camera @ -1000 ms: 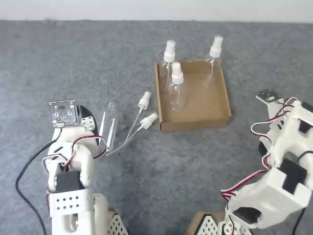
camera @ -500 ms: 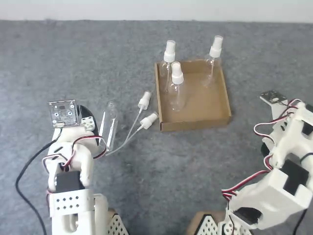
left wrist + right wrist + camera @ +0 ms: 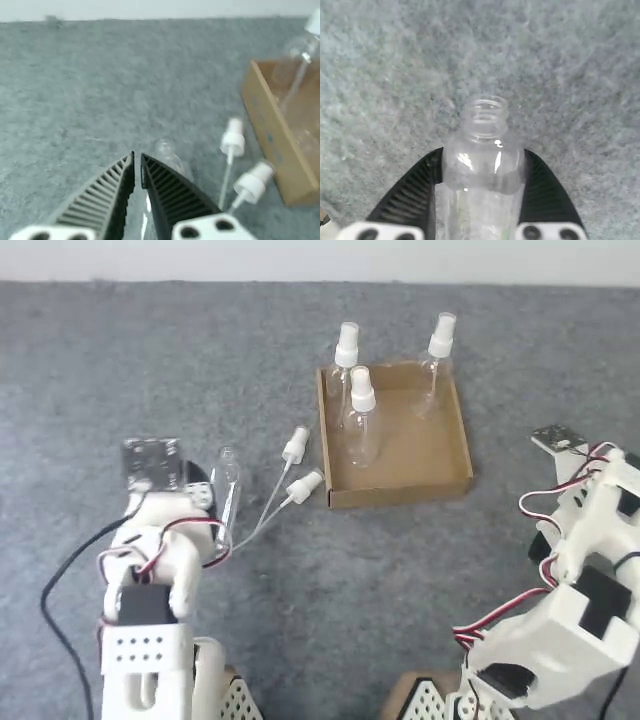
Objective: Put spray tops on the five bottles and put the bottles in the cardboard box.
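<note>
The right gripper [image 3: 482, 157] clasps a clear, uncapped plastic bottle [image 3: 482, 175] below its shoulder, at the table's four o'clock. It looks light, slick and squashy, so grip the body gently. The left gripper [image 3: 137, 159] is pinched closed beside a second capless clear bottle [image 3: 169, 152].

Cardboard box [image 3: 398, 493] brown; spray tops [image 3: 304, 485] white; bottles [image 3: 360, 435] clear; carpet [image 3: 150, 360] grey (mottled); arms [image 3: 150, 640] white.

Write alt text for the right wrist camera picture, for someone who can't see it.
A clear, capless bottle is held between the right arm's two black ribbed fingers, its open neck pointing away from the camera. Grey carpet lies behind it.
</note>
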